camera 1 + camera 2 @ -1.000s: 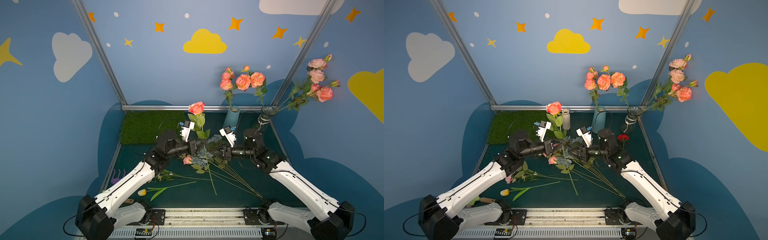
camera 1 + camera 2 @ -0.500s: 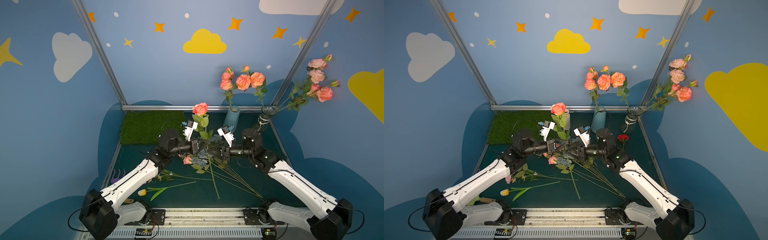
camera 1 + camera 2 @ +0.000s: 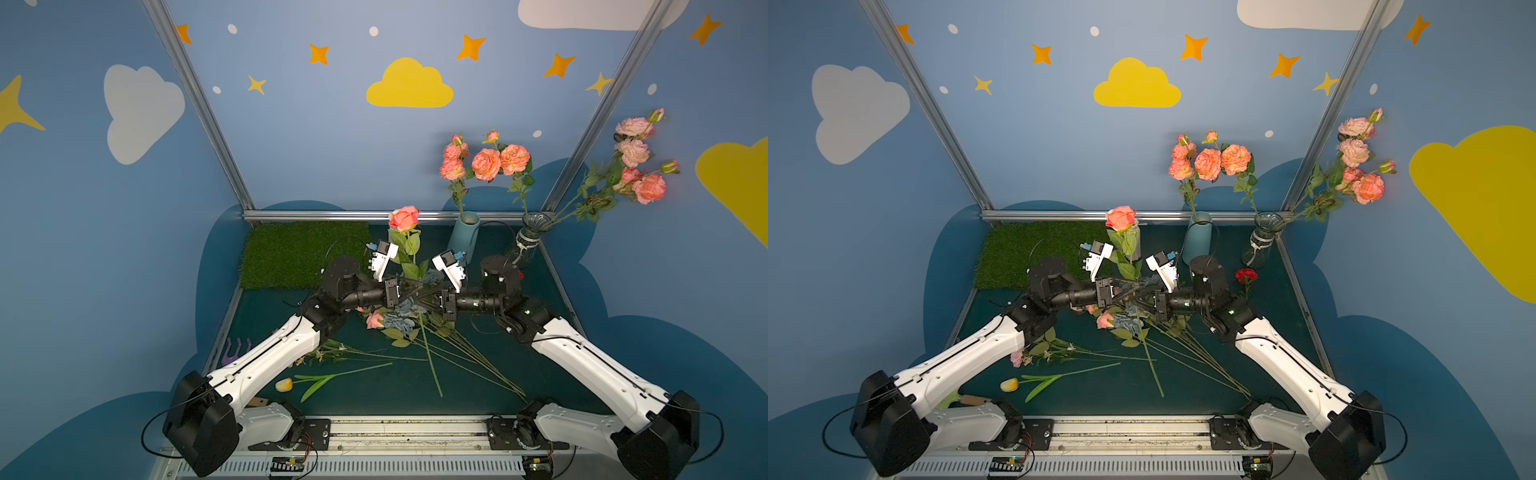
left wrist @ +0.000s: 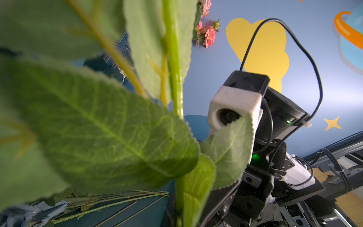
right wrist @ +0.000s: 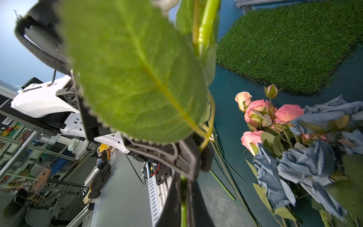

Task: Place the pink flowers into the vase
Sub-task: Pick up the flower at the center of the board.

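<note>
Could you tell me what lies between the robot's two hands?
The green stem of the single artificial pink rose rises between the left hand and right hand; both top views show it.

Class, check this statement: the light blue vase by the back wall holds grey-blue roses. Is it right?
No. The light blue vase by the back wall holds pink flowers; the grey-blue roses lie on the table. Both top views show this.

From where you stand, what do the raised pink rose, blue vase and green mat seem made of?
The raised pink rose: likely fabric on a plastic stem; matte fuzzy leaves with serrated edges. The blue vase: probably ceramic or plastic; opaque, smooth. The green mat: artificial turf, dense blades.
</note>
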Tool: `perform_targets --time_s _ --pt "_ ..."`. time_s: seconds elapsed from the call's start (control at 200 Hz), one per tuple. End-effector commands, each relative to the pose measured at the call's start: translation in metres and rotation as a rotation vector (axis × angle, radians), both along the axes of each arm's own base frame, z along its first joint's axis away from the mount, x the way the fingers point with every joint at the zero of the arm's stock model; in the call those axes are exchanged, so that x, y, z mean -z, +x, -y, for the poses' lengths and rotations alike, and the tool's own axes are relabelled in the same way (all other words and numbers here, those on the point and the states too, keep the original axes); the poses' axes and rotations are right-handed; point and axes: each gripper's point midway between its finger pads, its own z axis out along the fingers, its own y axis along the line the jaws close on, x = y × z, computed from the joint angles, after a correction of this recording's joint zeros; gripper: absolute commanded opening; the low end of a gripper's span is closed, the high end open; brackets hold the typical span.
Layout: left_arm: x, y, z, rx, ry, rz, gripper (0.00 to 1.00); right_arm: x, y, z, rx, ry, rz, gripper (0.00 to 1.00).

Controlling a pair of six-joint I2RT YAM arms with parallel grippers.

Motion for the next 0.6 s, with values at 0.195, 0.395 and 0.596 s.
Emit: perform_targets --time_s 0.195,0.395,0.596 --pt "-0.027 -0.002 -0.018 -0.096 -0.019 0.074 0.77 -0.008 0.033 0.021 0.224 -0.114 0.137 0.0" --pt "-0.014 0.013 -0.07 -0.411 0.075 0.106 0.78 -0.029 0.076 0.06 0.513 -0.258 0.295 0.0" --pt "-0.008 0.011 -0.093 -0.509 0.126 0.137 0.78 -0.071 0.124 0.082 0.743 -0.353 0.435 0.0"
